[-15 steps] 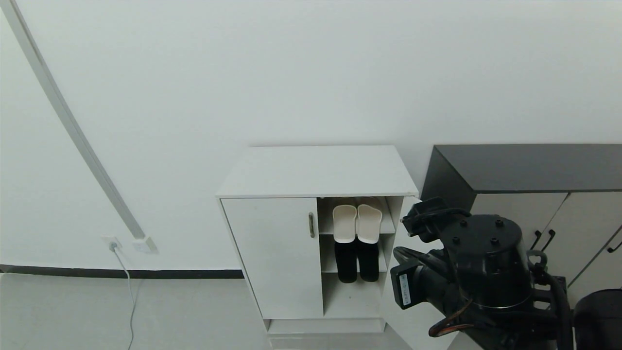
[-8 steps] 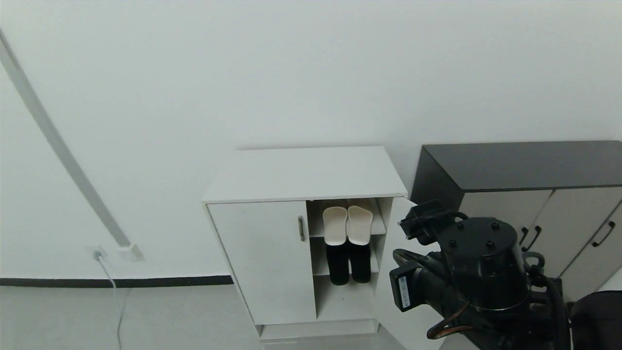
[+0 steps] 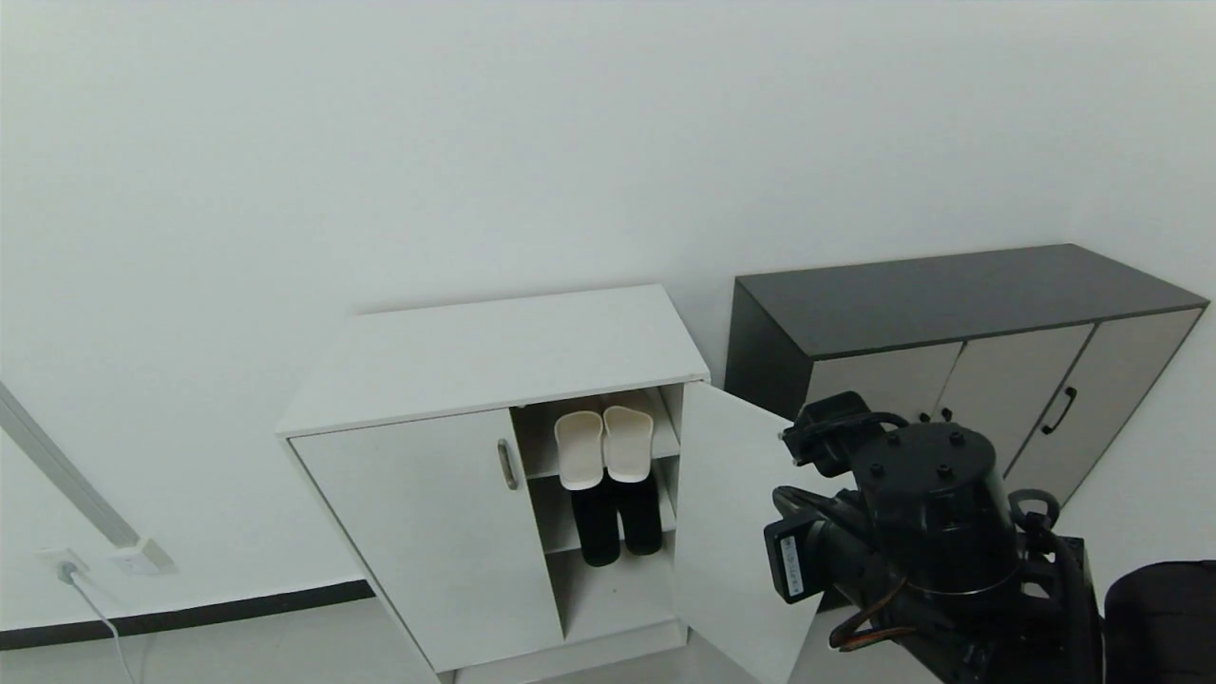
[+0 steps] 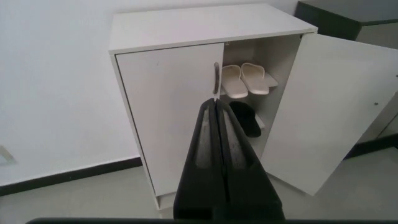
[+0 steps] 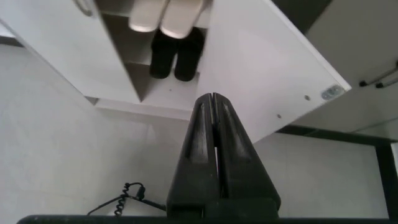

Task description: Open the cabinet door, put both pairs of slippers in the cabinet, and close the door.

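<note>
I see the cabinet with its right door swung wide. White slippers sit on the top shelf, black slippers on the shelf below. Left jaws and right jaws are both pressed together, gripping nothing.

A sparsely furnished room, seemingly an office or test space arranged like a home entryway. A white cabinet holding slippers stands against a bare white wall. Right of the cabinet is a dark-topped sideboard. Left of it are a socket, cable duct, black skirting and grey floor.
</note>
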### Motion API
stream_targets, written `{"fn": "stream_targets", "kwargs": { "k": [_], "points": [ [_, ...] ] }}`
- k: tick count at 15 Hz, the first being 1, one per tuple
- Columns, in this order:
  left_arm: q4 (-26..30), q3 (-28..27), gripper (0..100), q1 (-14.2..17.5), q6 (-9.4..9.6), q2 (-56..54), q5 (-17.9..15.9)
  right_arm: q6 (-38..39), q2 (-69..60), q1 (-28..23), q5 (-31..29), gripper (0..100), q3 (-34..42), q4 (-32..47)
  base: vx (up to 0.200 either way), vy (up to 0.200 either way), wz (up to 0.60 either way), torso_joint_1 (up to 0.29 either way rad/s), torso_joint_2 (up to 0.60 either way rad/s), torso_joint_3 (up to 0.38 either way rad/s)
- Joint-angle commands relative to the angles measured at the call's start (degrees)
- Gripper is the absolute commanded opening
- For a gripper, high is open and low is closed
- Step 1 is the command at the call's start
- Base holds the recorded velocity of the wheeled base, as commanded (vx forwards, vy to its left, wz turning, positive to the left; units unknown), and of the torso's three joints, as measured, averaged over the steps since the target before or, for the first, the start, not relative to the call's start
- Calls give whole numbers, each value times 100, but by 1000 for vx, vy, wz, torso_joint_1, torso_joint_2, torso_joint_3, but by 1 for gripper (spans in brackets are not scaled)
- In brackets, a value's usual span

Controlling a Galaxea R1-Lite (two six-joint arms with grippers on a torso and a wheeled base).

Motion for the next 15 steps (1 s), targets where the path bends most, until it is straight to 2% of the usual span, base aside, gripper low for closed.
{"fn": "stream_targets", "kwargs": {
  "k": [1,2,6,8,10,15],
  "points": [
    [-1,0,0,2,1,4,-1,2,19,-22,-1,0,9,-3,0,0,0,0,0,0],
    [-1,0,0,2,1,4,-1,2,19,-74,-1,0,0,-3,0,0,0,0,0,0],
    [-1,0,0,2,1,4,-1,-7,19,-232,-1,0,0,-12,-200,0,0,6,7,0],
    [-1,0,0,2,19,4,-1,2,19,-373,-1,0,0,-20,0,0,0,0,0,0],
    [-1,0,0,2,19,4,-1,-7,133,-742,122,0,-140,-64,0,0,0,0,0,0],
    [-1,0,0,2,45,4,-10,-113,1337,-2307,1151,0,-1678,-3,0,0,0,0,0,0]
  ]
}}
